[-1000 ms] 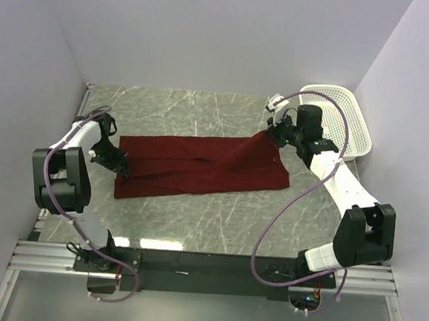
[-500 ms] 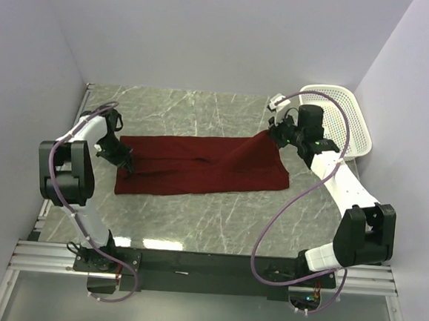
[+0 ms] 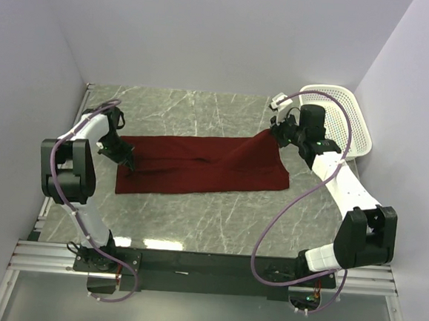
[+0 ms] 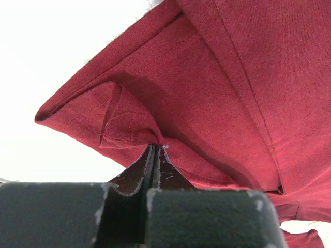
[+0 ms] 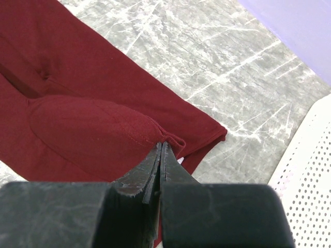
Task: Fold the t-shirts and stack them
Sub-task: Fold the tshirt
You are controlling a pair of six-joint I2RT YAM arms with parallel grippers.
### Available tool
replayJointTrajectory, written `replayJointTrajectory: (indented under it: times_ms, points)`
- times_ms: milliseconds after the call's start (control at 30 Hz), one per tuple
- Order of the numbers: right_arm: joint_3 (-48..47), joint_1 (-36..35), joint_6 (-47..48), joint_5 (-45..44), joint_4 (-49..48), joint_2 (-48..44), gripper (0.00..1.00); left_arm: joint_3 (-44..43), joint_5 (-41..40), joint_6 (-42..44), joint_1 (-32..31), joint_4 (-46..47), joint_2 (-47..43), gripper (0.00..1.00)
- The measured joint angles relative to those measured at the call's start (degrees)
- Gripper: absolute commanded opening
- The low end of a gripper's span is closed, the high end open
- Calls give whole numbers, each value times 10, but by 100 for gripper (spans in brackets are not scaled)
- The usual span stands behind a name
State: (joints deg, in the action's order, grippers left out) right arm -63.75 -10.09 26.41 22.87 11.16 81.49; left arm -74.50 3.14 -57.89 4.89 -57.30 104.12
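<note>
Both t-shirt (image 3: 199,167) ends between closed fingers (image 4: 135,174)

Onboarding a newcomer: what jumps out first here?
The maroon t-shirt lies stretched across the middle of the marble table, pinched at both ends: left pincer shut on its left edge, right pincer holding its far right corner raised. A white perforated basket sits far right.

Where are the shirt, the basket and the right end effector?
shirt (image 3: 199,167): top view, cloth's middle
basket (image 3: 357,127): top view, perforated wall
right end effector (image 5: 161,147): right wrist view, between fingertips
</note>
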Motion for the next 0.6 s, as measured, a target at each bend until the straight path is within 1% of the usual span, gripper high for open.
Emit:
replayJointTrajectory:
  times_ms: [600]
  points:
    - [-11, 0, 0, 0, 4, 17, 0, -5, -16, 0, 0, -13, 0, 0]
